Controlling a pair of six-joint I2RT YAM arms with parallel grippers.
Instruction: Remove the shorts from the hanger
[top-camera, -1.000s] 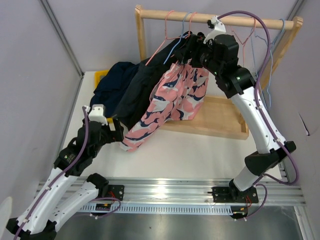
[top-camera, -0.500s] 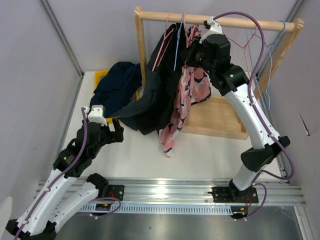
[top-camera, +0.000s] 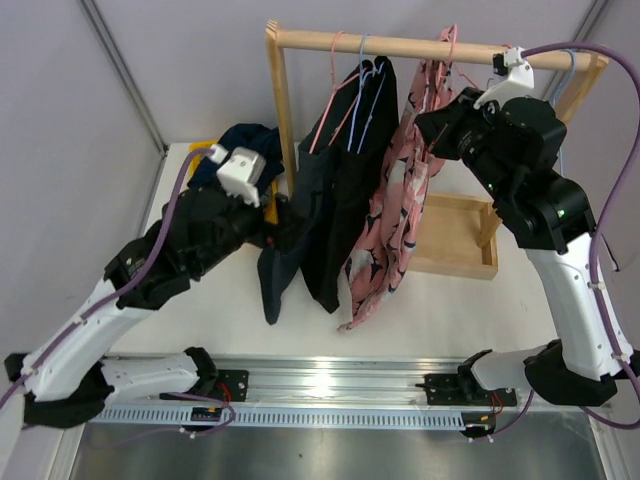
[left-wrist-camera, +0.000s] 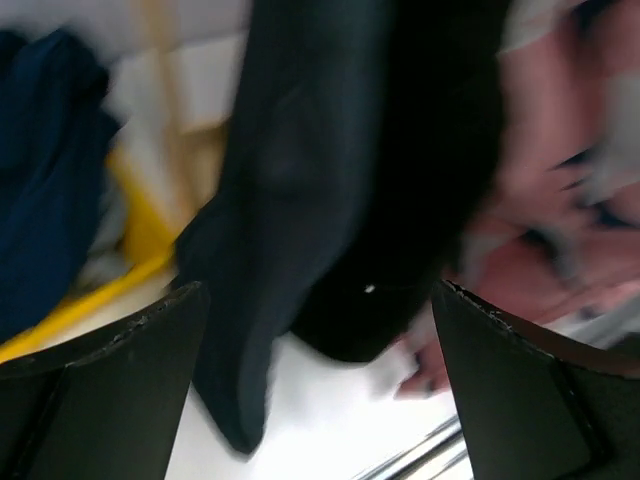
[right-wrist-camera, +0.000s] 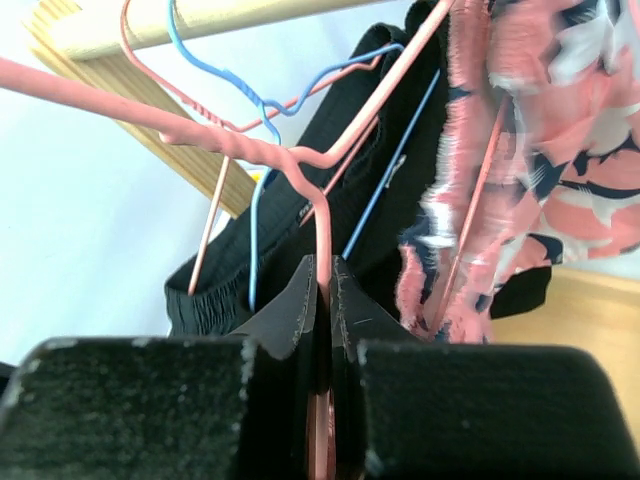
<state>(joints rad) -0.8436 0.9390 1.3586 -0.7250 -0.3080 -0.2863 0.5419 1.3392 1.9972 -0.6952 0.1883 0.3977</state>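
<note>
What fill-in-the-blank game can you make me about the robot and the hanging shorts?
1. The right gripper is shut on a wire hanger coloured ___.
2. The left gripper is ___ and holds nothing.
3. The patterned shorts hang from a rail made of ___.
4. In the top view, the dark shorts hang to the ___ of the patterned shorts.
Missing words: pink, open, wood, left.

Pink patterned shorts (top-camera: 388, 235), black shorts (top-camera: 335, 215), pink hanger (right-wrist-camera: 322, 215)
</note>
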